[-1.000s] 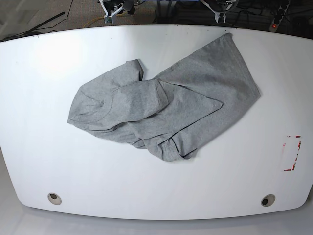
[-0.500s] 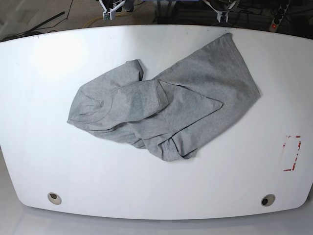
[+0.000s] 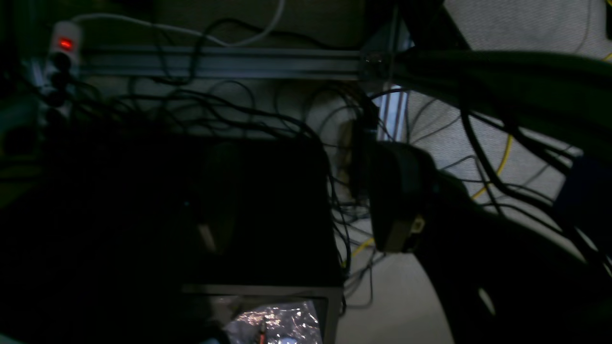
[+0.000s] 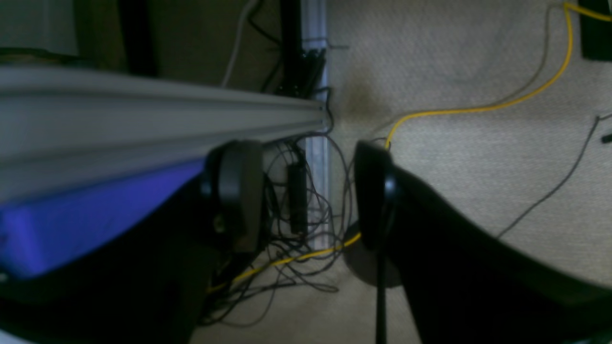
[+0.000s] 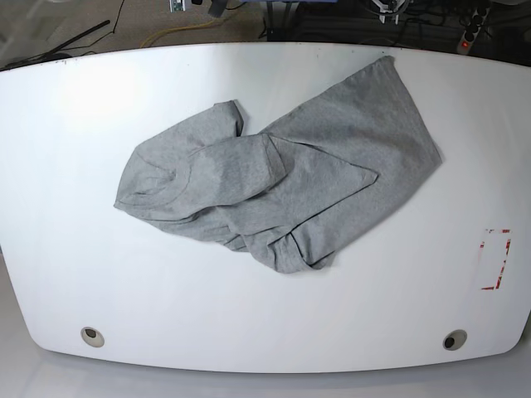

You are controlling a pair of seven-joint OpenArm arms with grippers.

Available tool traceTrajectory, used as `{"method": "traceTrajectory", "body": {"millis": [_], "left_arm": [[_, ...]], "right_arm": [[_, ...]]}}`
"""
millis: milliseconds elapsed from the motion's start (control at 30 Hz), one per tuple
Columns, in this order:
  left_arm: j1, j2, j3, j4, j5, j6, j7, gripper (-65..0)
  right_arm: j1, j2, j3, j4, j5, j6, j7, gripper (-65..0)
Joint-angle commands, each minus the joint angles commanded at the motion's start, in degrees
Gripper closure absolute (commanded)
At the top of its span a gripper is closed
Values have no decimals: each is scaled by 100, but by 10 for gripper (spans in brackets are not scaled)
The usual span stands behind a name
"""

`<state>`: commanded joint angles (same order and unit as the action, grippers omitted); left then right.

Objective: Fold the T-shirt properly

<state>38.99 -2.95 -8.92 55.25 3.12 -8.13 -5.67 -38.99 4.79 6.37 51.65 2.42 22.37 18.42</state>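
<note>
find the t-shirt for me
In the base view, the grey T-shirt lies crumpled on the white table, above and between the two round holes.

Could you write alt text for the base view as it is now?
A grey T-shirt lies crumpled and partly folded over itself on a white table. Parts of two grippers show at the top edge, beyond the table.
</note>
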Motion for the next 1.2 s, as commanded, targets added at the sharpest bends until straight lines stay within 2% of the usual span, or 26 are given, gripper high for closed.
{"method": "traceTrajectory", "body": {"millis": [200, 400, 467, 600, 700, 900, 1100, 1200], "left_arm": [[1143, 0, -9, 1618, 0, 0, 0, -388], [1908, 18, -62, 2831, -18, 0, 0, -386], [2136, 44, -220, 3218, -114, 0, 0, -386], [2593, -9, -334, 4097, -870, 0, 0, -386], [2884, -9, -492, 4712, -1187, 0, 0, -386], [3086, 26, -738, 5521, -1292, -9, 9, -389], [2963, 35, -721, 5591, -1292, -9, 9, -397], [2796, 35, -712, 5591, -1292, -9, 9, -472]], "right_arm": [[-1037, -9, 0, 1451, 0, 0, 0, -285], [-1916, 9, 35, 2699, 88, 0, 0, -285], [-2198, 105, 35, 3077, 404, 0, 0, -285], [-2804, 536, -9, 3859, 1380, 0, 0, -284], [-3130, 774, 26, 4316, 1960, 0, 0, -284], [-3534, 1222, 35, 5222, 2971, 0, 0, -284], [-3244, 1468, 18, 5741, 3349, 0, 0, -290], [-3033, 1459, 0, 5960, 3367, 0, -123, -298]]}}
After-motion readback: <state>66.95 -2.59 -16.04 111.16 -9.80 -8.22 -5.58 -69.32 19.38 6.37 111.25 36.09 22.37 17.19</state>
